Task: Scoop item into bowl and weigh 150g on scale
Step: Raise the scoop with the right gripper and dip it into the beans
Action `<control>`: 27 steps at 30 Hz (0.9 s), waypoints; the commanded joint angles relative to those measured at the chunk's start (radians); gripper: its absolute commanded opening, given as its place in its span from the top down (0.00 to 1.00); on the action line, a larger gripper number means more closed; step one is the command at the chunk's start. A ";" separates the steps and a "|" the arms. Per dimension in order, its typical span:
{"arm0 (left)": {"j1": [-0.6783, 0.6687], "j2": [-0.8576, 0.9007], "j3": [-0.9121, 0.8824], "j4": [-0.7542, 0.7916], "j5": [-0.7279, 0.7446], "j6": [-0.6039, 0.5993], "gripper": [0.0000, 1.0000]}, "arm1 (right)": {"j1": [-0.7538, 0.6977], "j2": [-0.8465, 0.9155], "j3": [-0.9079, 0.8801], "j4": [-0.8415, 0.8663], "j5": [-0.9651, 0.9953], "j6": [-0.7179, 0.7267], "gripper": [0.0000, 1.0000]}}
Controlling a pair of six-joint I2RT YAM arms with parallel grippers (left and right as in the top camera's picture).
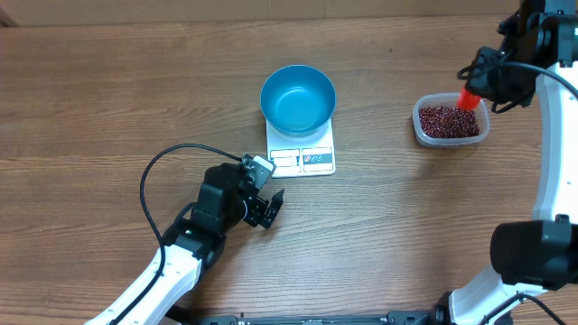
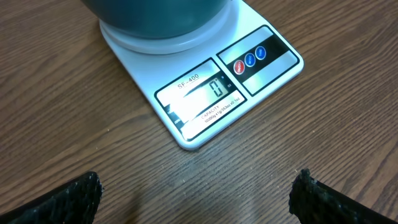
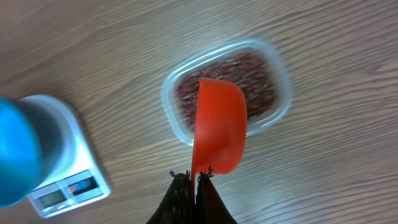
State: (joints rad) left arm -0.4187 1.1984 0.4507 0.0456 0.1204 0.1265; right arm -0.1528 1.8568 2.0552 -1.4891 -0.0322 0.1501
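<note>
Wood tabletop (image 1: 108, 81), 2 arms. Left arm (image 1: 181, 262) comes in from the bottom-left, right arm (image 1: 551, 181) along the right edge. Teal bowl (image 1: 298, 97) sits on the white scale (image 1: 302, 161) mid-tabletop, inside looks bare; display reads 0 in the left wrist view. Clear tub (image 1: 417, 117) is well right of the scale, with the beans (image 1: 447, 120) heaped inside it. Orange-red scoop (image 3: 217, 124) is over the tub, tilted; contact with the beans unclear. Right claw (image 3: 193, 186) is pinched tight on the scoop's handle. Left claw (image 2: 196, 202) is spread wide, holding nothing, near the scale's display edge.
</note>
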 commanded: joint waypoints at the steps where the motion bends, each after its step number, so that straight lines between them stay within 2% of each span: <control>1: -0.001 0.007 -0.001 0.004 0.003 -0.015 0.00 | -0.043 0.004 0.025 0.010 0.056 -0.070 0.96; 7: -0.001 0.007 -0.001 0.004 0.003 -0.015 0.00 | -0.099 0.027 -0.041 0.069 0.048 -0.193 0.96; 15: -0.001 0.007 -0.001 0.004 0.003 -0.015 0.01 | -0.129 0.039 -0.194 0.184 -0.120 -0.417 0.96; 27: -0.001 0.007 -0.001 0.004 0.003 -0.015 0.00 | -0.129 0.093 -0.354 0.319 -0.120 -0.420 0.96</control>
State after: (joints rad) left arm -0.4187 1.1984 0.4507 0.0460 0.1204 0.1265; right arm -0.2798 1.9308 1.7290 -1.1862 -0.1349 -0.2554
